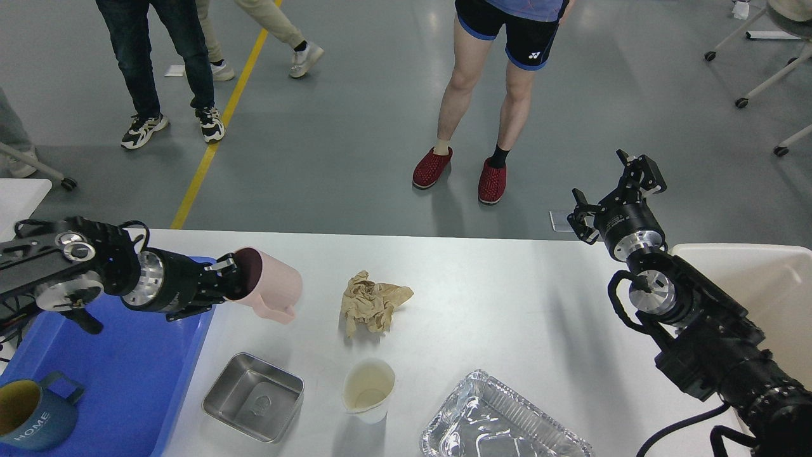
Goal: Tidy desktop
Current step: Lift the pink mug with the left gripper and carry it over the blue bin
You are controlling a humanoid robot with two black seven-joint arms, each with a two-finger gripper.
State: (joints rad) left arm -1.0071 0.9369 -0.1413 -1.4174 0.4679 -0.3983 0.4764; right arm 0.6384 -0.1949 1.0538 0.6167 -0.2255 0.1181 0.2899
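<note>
My left gripper (236,284) is shut on the rim of a pink mug (269,285) and holds it tilted on its side, lifted above the left part of the desktop (507,304), close to the blue tray (108,381). A crumpled brown paper (371,303) lies mid-desktop. Nearer me stand a small steel pan (254,397), a cream cup (369,388) and a foil tray (495,422). My right gripper (614,190) hangs open past the desktop's far right edge, holding nothing.
A blue mug marked HOME (28,416) sits in the blue tray. A cream bin (761,285) stands at the right. People stand on the floor beyond the desktop. A small white side table (16,197) is at the far left.
</note>
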